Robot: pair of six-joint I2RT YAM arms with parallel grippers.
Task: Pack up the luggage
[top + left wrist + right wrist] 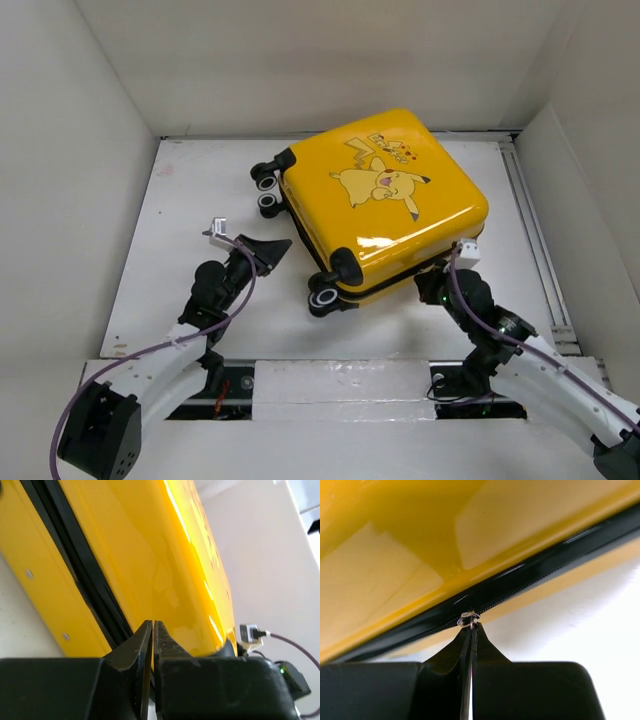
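So, right gripper (471, 629) first: its fingers were pressed tight together, pinching the little metal zipper pull (469, 618) right at the tips. The pull sat on the black zipper (545, 570) of the luggage (395, 550), and the yellow shell filled the upper left of that wrist view.

Left gripper (152, 626) was squeezed shut too, with nothing between the fingers that I could see. Its tips pointed at the yellow side of the case, just beside the black zipper trim. They might have been touching the shell, but the angle was too shallow to say for sure.

The overhead camera gave what neither wrist cam did. The luggage lay flat and closed on the table (200, 310), Pikachu side up, turned at an angle, wheels (270, 204) toward the left. The left gripper sat close to the wheel side, between the wheels. The right one was tucked at the near edge, by the right corner. The zipper pull itself was too small to make out from up there.
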